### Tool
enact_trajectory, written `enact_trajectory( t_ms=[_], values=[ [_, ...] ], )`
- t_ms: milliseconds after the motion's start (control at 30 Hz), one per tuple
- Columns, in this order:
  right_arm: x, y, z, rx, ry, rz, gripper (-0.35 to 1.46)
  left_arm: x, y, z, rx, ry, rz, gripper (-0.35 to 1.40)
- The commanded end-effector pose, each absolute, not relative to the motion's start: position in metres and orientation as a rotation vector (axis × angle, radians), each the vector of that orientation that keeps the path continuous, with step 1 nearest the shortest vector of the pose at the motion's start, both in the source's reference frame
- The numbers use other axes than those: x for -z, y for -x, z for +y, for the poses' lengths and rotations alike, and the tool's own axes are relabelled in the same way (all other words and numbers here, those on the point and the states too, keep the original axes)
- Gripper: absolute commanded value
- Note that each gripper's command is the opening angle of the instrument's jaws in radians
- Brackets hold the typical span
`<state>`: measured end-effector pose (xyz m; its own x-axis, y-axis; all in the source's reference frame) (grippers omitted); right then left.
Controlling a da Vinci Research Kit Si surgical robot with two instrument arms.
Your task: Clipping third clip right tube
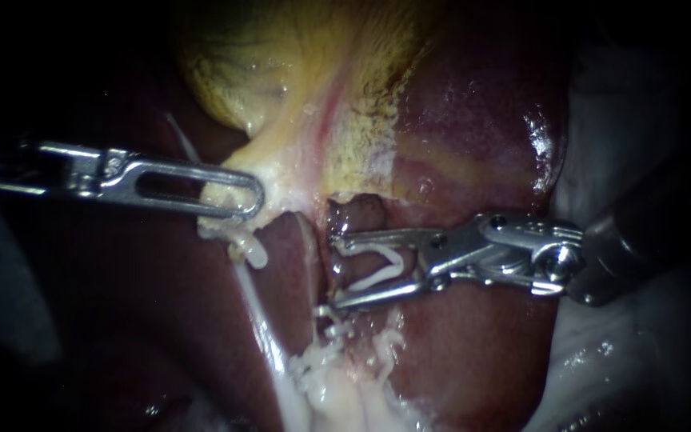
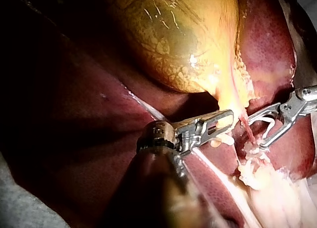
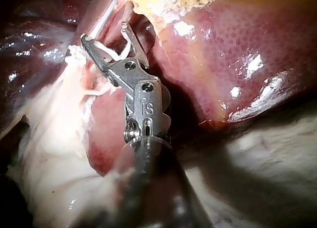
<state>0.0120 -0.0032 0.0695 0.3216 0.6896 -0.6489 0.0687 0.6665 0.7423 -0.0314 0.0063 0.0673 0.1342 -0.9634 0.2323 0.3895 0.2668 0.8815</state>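
Looks like a surgical lab setup to me. Everything is shot close up on a glossy dark red liver [image 1: 473,136] with a yellowish gallbladder [image 1: 281,64], lying on a pale covering [image 3: 267,188]. Two thin metal instruments reach in, the left instrument [image 1: 251,197] and the right instrument [image 1: 331,272], whose tool carries a white clip [image 1: 377,272].

My left instrument [image 1: 245,200] grips the gallbladder [image 1: 281,64] at its lower edge; right of it, my right instrument [image 1: 331,272] holds a clip [image 1: 397,260] over the liver [image 1: 473,120].
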Motion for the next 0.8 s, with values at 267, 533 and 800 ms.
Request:
enact_trajectory(
  t_ms=[267,533,800],
  values=[
    [-0.0698,-0.0121,-0.0026,-0.479,-0.776,1.188,0.49,-0.0673,0.0314,0.0063,1.131,-0.760,-0.956,-0.35],
    [-0.0698,-0.0130,-0.0026,-0.482,-0.793,1.185,0.49,-0.0673,0.0315,0.0064,1.132,-0.760,-0.956,-0.35],
    [-0.0698,-0.0137,-0.0025,-0.481,-0.800,1.184,0.49,-0.0673,0.0315,0.0064,1.132,-0.760,-0.956,-0.35]
  ],
)
